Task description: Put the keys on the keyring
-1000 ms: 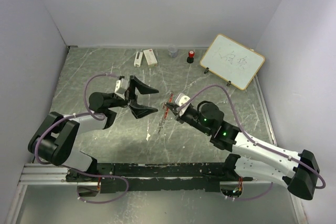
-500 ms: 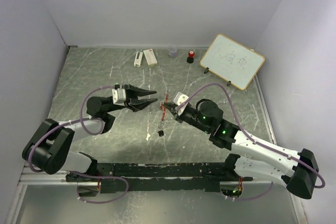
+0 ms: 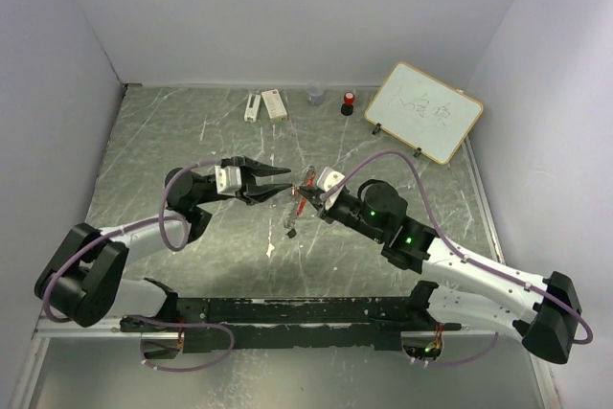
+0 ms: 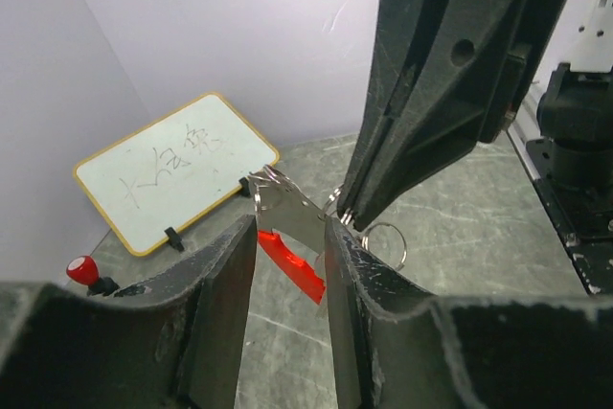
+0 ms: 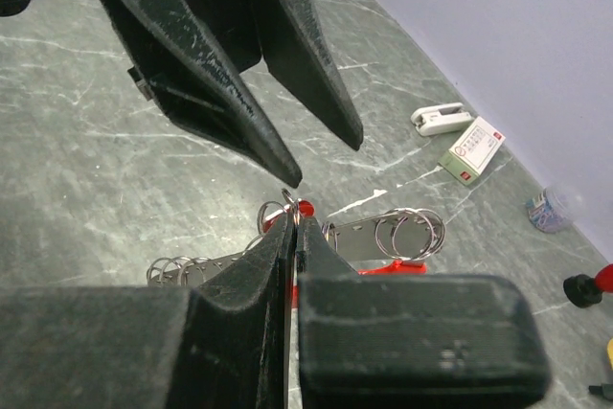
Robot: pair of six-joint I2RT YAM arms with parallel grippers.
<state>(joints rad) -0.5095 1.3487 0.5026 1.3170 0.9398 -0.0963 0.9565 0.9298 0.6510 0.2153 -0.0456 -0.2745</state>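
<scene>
Both pincers are meeting above the middle of the tabletop (image 3: 163,141). The right pincer (image 3: 303,201) is clamping shut on the keyring (image 5: 369,241), holding it clear of the surface. The left pincer (image 3: 287,183) is standing partly open, its fingers (image 4: 225,280) close to the keyring's grey piece (image 4: 287,210) and red fob (image 4: 297,267); whether they are touching either one cannot be told. Silver loops are fanning out beside the right pincer's tips in the right wrist view. A small dark piece (image 3: 290,230) is hanging just under the keyring, too small to identify. A whiteboard (image 3: 424,112) is standing at the far right corner.
</scene>
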